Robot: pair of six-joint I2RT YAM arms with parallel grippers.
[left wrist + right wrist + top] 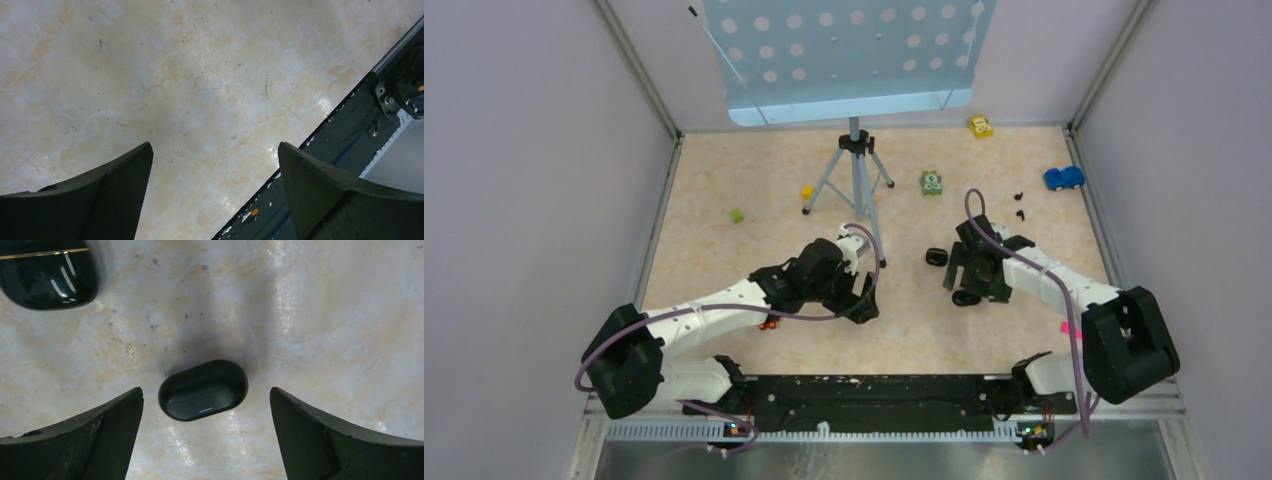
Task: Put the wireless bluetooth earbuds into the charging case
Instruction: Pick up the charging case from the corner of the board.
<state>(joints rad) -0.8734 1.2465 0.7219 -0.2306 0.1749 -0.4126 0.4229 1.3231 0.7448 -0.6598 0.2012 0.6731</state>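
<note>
Marbled beige tabletop below us, and our right gripper (206, 389) hangs wide open, holding nothing, with the closed charging case (203, 390) lying between its fingers. It looks smooth, light and probably slippery, so we'd pinch its long sides. Our left gripper (215, 150) gapes empty too. A glossy black case (45, 272) sits upper left in the right wrist view, and in the top view the earbuds (1021, 213) lie upper right, near the blue toy car (1064, 178).

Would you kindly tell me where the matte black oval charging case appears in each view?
Top external: matte black oval charging case, right of centre, at the right gripper.
Left wrist: not in it.
Right wrist: centre, between the open jaws.
Shared landmark: the right gripper.
</note>
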